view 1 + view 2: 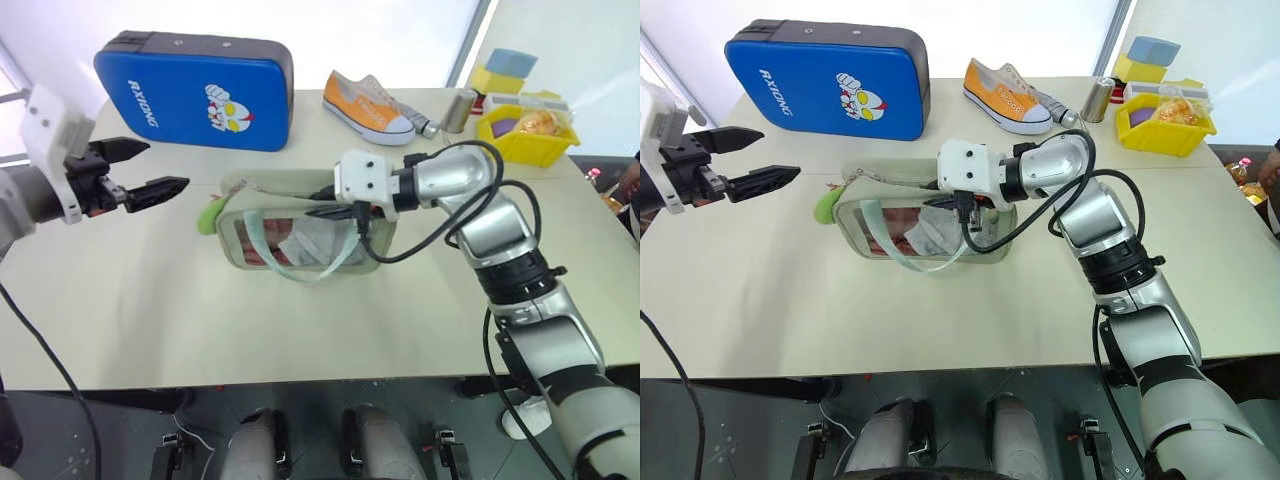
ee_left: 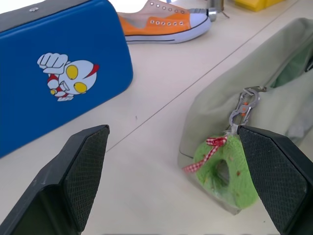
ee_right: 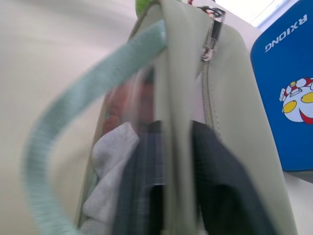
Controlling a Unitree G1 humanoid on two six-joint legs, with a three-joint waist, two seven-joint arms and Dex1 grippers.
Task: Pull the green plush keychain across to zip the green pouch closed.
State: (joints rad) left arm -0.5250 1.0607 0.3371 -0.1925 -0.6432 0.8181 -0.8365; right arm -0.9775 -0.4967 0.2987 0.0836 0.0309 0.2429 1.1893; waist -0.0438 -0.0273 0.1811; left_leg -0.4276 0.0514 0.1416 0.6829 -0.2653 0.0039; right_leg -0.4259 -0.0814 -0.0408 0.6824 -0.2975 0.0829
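**Pouch zip looked nearly shut, charm at the far end**

Pouch [image 1: 300,235] lay in the middle of the table [image 1: 150,320], with its clear window facing up and its pale strap [image 1: 300,265] looping off the near side. The keychain [image 1: 208,215] hung off the pouch's end at about nine o'clock, clipped to the zip pull. In the right wrist view the zip [image 3: 208,93] looked closed along the part that showed, right up to the pull. So most of the job seemed done. I could not tell if the last bit of zip at that end was fully shut.

The left gripper [image 1: 142,172] was wide open and held nothing. It hovered off the pouch's nine o'clock end, a little above the table, and the keychain sat right beside its right finger in the left wrist view. The right gripper [image 1: 335,210] was at the pouch's top edge toward three o'clock, with the pouch between its fingers. I could not tell if it was pinching the pouch or letting go.

A blue case [image 1: 195,90] and an orange shoe [image 1: 368,108] sat toward twelve o'clock, and a yellow bin [image 1: 525,135] sat near two o'clock, all apart from the pouch.

What was left, I think, was to check the end.
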